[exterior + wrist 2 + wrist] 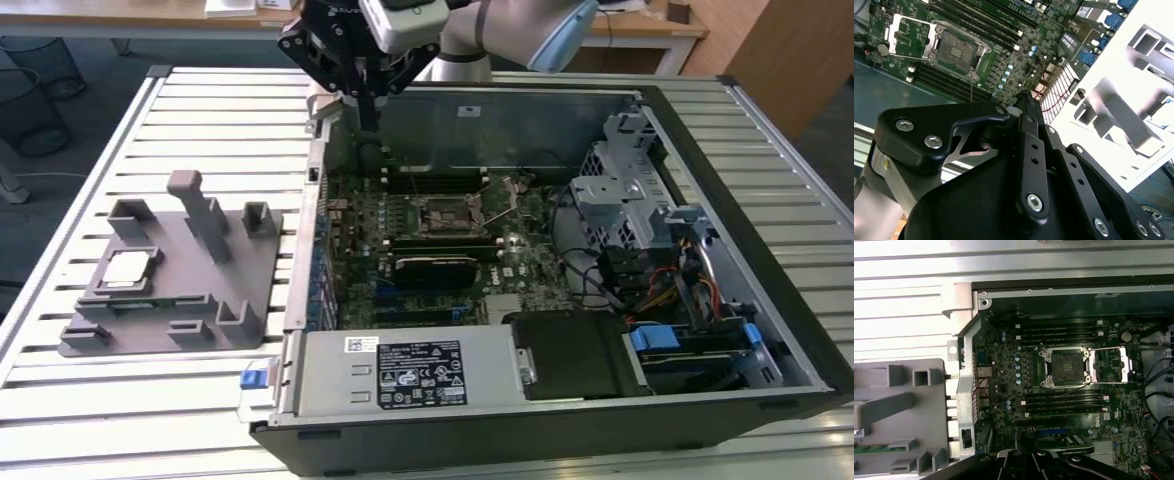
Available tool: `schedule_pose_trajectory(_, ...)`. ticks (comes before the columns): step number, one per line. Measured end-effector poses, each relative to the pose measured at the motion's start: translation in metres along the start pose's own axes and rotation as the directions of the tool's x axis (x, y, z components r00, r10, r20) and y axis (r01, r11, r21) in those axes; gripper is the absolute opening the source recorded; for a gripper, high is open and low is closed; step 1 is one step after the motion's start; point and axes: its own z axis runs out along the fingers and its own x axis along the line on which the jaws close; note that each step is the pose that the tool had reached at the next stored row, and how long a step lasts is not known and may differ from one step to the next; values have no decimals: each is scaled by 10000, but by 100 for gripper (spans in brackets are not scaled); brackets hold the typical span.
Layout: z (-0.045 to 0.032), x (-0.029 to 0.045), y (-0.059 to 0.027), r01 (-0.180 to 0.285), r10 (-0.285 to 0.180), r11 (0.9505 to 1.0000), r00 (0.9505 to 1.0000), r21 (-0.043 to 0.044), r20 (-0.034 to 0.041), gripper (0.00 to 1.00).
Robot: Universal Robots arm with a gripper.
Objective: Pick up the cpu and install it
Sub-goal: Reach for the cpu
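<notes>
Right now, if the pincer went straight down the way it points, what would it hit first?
Probably the motherboard, at its corner beside the case wall on the exterior view's left, short of the open socket. The pincer hangs above that corner. Depth is unclear, so the wall itself is possible.

A workshop: open PC case beneath the tool on a slatted metal surface, a desk and bins beyond it.
</notes>
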Motion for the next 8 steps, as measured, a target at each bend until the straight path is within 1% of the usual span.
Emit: schedule_pose_trajectory(8, -1, 40, -3, -1, 1, 10000, 10000, 0, 0, 11)
